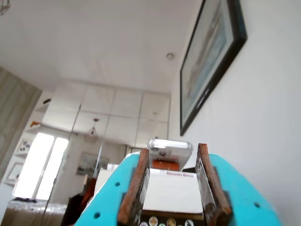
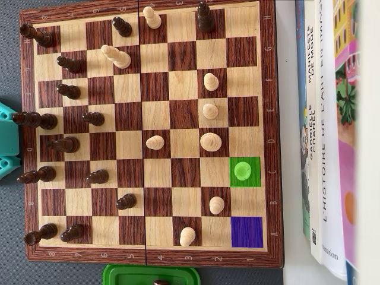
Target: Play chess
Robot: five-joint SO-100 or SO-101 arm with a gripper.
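Chessboard [image 2: 148, 254] lies flat on the tabletop, filling most of the overhead view, dark and pale wooden squares inside a lettered rim; dark pieces crowd the left side, pale pieces are scattered over the middle and right. Two squares in the right-hand column are tinted: a green square [image 2: 255, 181] with a pale piece [image 2: 242, 170] standing on it, washed green by the tint, and a purple square [image 2: 246, 231] two squares nearer, which is bare. My reading is that the tints mark the piece to move and the place for it, though nothing in the views confirms that.

That piece looks like a small, light, rounded pawn of smooth wood; stiff, not fragile, but likely to slip or topple if nudged; taking it low around the narrow body under the head, coming straight down, seems safest, though two other pieces stand close by it.

Books [image 2: 323, 119] lie just right of the board; a green container [image 2: 151, 275] shows at the near edge; a teal part of the arm [image 2: 6, 142] peeks in at the left edge.

Pincer [image 1: 171, 188] in the wrist view is tipped up toward a ceiling and a framed picture [image 1: 211, 61], far from the board; its two rust-padded fingers [image 1: 134, 188] stand moderately apart, holding nothing.
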